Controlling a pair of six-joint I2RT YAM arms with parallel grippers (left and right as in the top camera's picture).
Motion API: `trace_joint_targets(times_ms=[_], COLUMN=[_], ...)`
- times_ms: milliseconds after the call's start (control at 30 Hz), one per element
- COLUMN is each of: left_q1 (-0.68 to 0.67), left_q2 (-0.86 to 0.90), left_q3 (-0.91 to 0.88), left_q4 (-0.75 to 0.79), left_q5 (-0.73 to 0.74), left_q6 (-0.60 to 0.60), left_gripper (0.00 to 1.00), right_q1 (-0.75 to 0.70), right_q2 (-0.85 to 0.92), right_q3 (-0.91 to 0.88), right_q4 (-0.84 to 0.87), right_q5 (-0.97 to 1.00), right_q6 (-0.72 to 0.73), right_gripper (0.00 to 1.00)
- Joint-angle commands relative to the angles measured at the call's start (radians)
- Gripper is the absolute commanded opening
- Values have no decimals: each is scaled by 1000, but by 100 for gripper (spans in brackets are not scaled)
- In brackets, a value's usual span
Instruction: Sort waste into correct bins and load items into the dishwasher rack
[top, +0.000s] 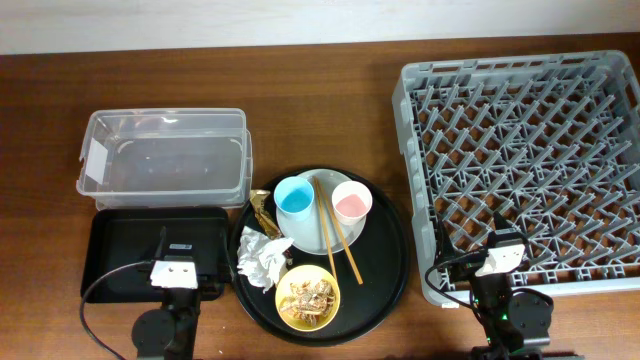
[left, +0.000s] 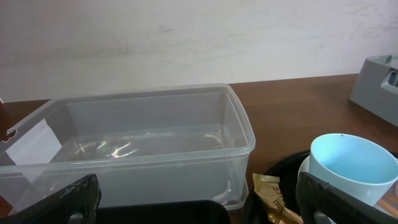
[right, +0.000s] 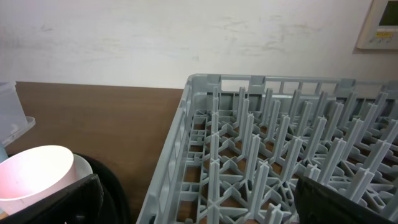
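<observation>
On the round black tray (top: 385, 275) sit a light blue cup (top: 295, 196), a pink cup (top: 351, 202), a white plate (top: 322, 238), two wooden chopsticks (top: 337, 238), a crumpled white tissue (top: 262, 257), a gold-brown wrapper (top: 263, 207) and a yellow bowl (top: 308, 296) with tan food scraps. The clear tub (top: 165, 158) and the shallow black tray (top: 125, 250) lie at the left. The grey dishwasher rack (top: 530, 160) is at the right. My left gripper (left: 199, 205) is open and empty over the black tray. My right gripper (right: 199, 202) is open and empty at the rack's near left corner.
The blue cup (left: 351, 165) and the wrapper (left: 273, 196) show at the right of the left wrist view, the tub (left: 143, 140) ahead. The pink cup (right: 34, 174) shows at the left of the right wrist view, the rack (right: 280, 143) ahead. A white wall stands behind.
</observation>
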Motion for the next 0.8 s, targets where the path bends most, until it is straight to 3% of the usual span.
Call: trace_joint_targets(times_ms=[0, 300, 400, 467, 600, 633, 667, 767], left_q1=[-5, -5, -5, -5, -5, -5, -5, -5], left_q2=[-9, -9, -9, -9, 174, 286, 530, 864], left_q3=[-6, -6, -5, 34, 418, 555, 813, 1083], left_q4=[-2, 12, 75, 80, -243, -338, -563, -871], left_q5=[-14, -14, 31, 137, 114, 115, 121, 219], left_q6=[16, 16, 16, -6, -23, -22, -21, -23], left_gripper=[99, 99, 99, 99, 99, 99, 99, 99], right_q1=[-6, -6, -6, -6, -6, -6, -6, -6], right_q2=[-6, -6, -6, -6, -6, -6, -6, -6], right_q3=[-5, -5, -5, -5, -5, -5, -5, -5], right_q4=[-4, -4, -4, -4, -4, -4, -4, -4], right_q5=[2, 1, 2, 2, 2, 2, 2, 2], right_q6=[5, 5, 5, 5, 5, 5, 5, 5], right_gripper=[99, 99, 99, 99, 99, 99, 99, 99])
